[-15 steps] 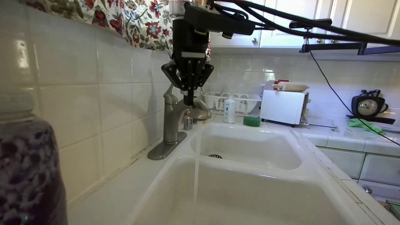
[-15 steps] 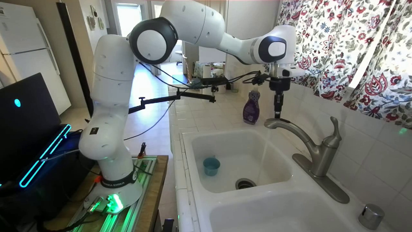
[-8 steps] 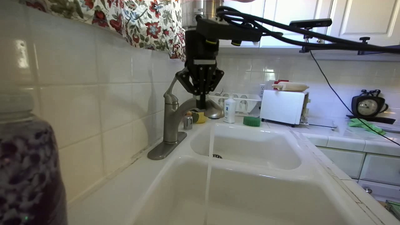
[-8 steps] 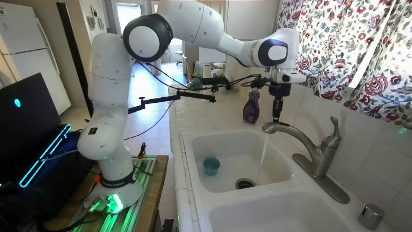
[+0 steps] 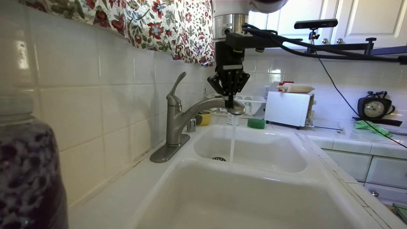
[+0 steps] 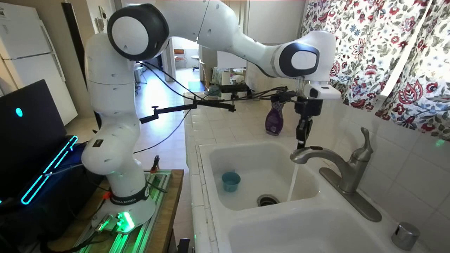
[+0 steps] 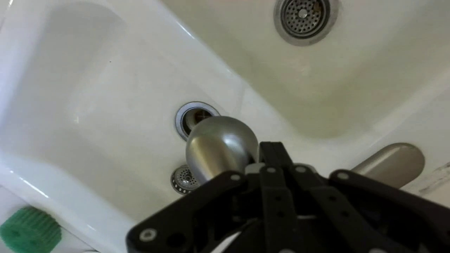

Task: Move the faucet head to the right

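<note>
The faucet head (image 5: 239, 108) is the brushed grey rounded end of the curved spout, below the lever handle (image 6: 366, 140). It hangs near the sink's divider in both exterior views, with water (image 6: 293, 182) running from it. It shows as a shiny dome in the wrist view (image 7: 221, 149). My gripper (image 5: 229, 103) is shut, its fingertips together with nothing between them in the wrist view (image 7: 276, 151). The fingertips are against or very close to the spout's side. In an exterior view the gripper (image 6: 301, 143) stands behind the spout, which hides its lowest tips.
The sink's white divider (image 5: 254, 173) parts two basins. A blue cup (image 6: 231, 181) sits in a basin. A purple bottle (image 6: 274, 119) stands behind the sink. A green brush (image 5: 256, 123) and white dish rack (image 5: 251, 103) are beyond it. A tiled wall (image 5: 120, 105) runs behind the faucet.
My gripper and the spout have swung together, rightward in an exterior view and toward the camera in an exterior view. The water stream has moved with the head. The gripper has stayed shut.
</note>
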Robot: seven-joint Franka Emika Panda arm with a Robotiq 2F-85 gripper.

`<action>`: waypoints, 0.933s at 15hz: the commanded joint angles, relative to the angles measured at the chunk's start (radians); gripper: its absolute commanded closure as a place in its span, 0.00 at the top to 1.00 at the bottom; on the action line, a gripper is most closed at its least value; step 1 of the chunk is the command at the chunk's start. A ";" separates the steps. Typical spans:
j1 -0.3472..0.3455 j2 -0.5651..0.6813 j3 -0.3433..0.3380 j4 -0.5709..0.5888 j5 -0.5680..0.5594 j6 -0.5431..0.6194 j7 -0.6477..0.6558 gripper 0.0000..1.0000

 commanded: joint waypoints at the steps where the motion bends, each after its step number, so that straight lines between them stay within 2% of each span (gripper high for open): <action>1: -0.038 -0.065 -0.019 -0.081 0.006 0.022 0.009 0.00; 14: -0.127 -0.025 -0.083 -0.104 -0.008 0.265 0.012 0.00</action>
